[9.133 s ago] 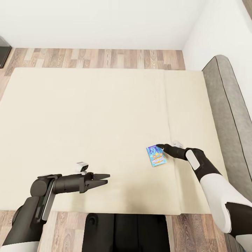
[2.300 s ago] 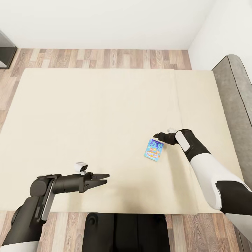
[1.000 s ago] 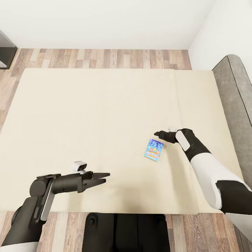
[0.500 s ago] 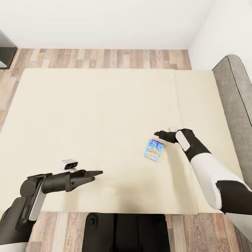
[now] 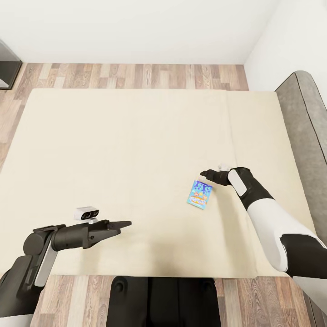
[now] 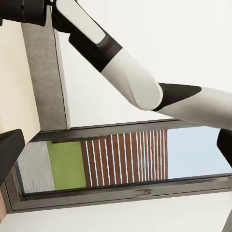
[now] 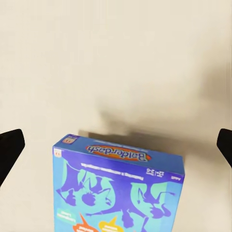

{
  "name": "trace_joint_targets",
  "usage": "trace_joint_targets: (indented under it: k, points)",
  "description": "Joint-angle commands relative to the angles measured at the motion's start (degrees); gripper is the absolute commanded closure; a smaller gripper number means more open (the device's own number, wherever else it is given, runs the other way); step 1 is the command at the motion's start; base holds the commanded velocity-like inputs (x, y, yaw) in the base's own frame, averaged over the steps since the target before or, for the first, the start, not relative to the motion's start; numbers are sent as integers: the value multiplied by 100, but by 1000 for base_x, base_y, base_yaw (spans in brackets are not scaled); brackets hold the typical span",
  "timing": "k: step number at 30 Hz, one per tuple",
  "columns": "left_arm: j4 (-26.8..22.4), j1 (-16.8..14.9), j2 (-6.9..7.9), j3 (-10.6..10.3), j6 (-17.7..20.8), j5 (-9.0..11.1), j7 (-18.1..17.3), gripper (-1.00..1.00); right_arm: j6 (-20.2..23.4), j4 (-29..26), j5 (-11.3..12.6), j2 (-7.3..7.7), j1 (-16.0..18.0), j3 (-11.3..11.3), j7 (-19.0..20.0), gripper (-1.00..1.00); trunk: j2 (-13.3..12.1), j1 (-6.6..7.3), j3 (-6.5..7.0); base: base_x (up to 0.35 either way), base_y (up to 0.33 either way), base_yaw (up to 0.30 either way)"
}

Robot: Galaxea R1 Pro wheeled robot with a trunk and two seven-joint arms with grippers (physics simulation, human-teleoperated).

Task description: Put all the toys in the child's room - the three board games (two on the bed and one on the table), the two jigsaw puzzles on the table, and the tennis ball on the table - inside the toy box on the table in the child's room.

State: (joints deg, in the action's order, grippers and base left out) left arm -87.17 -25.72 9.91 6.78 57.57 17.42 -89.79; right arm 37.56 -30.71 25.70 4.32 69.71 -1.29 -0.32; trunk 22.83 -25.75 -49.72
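Head view: small blue board game [image 5: 200,194] lies flat on the cream bed [image 5: 113,150], just left of the seam between panels, lid printed in blue and turquoise with orange patches; right wrist view reads "Balderdash" in a red oval on its end [image 7: 117,153]. Right gripper [image 5: 204,173] reaches low over the bed, tips at the box's far corner, jaws spread wide past its sides; left gripper [image 5: 123,224] hovers level near the bed's near edge, well apart from the box, jaws open by the left wrist view.
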Motion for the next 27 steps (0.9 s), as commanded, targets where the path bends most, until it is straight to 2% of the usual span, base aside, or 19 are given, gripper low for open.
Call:
trace_joint_targets:
  k: [1, 27]
  points:
    - [-2, -2, 1, -1, 61, -3, -21, -100, 23, -5, 14, 3, 3, -13, -3, -100, 9, -3, -6, 0, 0, 0]
    - [-2, -3, 10, 0, 61, -2, -21, -100, -14, 8, 18, -1, -1, -3, -3, -100, 9, -3, -6, 0, 0, 0]
